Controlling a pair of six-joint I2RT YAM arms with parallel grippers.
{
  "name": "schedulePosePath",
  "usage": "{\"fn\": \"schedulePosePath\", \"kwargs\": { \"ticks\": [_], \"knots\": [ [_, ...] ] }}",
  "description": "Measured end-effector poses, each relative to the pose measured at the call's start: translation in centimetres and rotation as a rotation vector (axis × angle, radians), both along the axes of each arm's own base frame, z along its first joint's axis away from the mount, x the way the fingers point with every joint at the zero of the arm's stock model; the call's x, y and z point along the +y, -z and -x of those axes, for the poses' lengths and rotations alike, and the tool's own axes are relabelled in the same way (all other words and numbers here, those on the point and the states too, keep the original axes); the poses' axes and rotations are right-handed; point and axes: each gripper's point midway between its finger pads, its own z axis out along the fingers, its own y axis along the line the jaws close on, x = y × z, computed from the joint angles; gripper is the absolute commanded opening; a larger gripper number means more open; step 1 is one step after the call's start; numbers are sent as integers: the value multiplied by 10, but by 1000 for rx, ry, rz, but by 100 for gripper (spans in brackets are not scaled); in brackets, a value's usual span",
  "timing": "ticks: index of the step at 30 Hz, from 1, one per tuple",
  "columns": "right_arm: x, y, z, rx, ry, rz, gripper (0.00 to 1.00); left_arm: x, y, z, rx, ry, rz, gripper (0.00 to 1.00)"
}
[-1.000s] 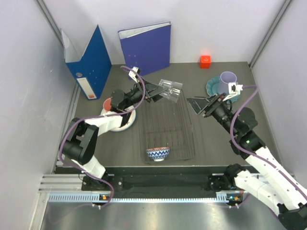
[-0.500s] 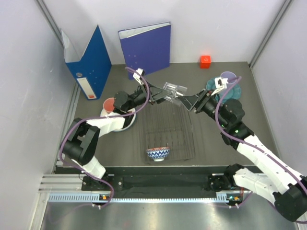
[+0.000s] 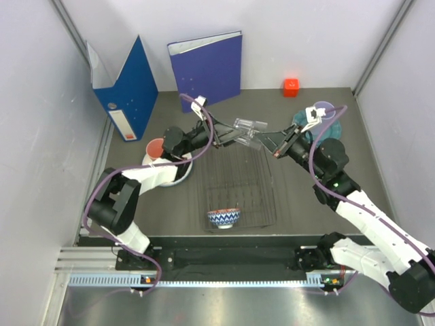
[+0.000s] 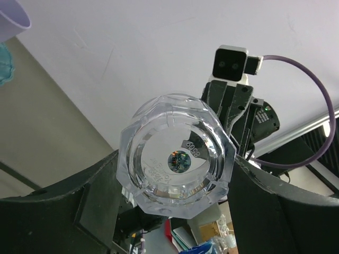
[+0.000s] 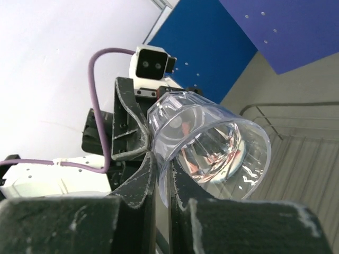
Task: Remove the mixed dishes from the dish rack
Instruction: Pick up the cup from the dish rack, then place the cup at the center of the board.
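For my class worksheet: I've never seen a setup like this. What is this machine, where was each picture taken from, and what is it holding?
Two robot arms are bolted at a table's near edge. One picture looks down from above; the other two come from wrist cameras. The left gripper is letting go of a clear glass tumbler in the air. The right gripper has fingers either side of the tumbler's rim and they pinch it. On the table: black wire dish rack with a patterned bowl inside, pink cup, lavender cup, teal plate, blue binders, red cube.
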Motion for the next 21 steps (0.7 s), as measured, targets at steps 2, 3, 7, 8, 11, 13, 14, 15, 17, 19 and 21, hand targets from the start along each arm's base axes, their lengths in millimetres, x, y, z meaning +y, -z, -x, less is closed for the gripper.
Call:
{"fn": "schedulePosePath", "kwargs": {
  "ticks": [2, 3, 7, 8, 11, 13, 14, 15, 17, 19, 21],
  "knots": [
    [-3, 2, 2, 9, 9, 14, 0, -1, 2, -3, -6, -3, -38, 99],
    [-6, 4, 2, 13, 24, 42, 0, -1, 5, -6, 16, -11, -66, 99],
    [-38, -4, -14, 58, 211, 187, 0, 26, 8, -34, 65, -180, -197, 99],
    [-49, -12, -18, 71, 271, 228, 0, 40, 3, -44, 70, -262, -227, 99],
    [-84, -40, -37, 104, 451, 326, 0, 77, -14, -57, 57, -453, -271, 99],
    [-115, -54, -55, 132, 598, 382, 0, 91, -25, -55, 40, -532, -288, 99],
    [-131, -53, -61, 157, 663, 410, 0, 94, -27, -53, 37, -552, -297, 99],
    [-148, -44, -67, 200, 730, 446, 0, 97, -27, -53, 41, -567, -308, 99],
    [-176, -15, -74, 304, 813, 522, 0, 100, -19, -54, 73, -585, -333, 99],
    [-198, 27, -78, 443, 857, 600, 0, 102, -2, -56, 131, -599, -375, 99],
    [-213, 79, -77, 590, 858, 656, 0, 104, 16, -56, 179, -600, -409, 99]
  ]
}}
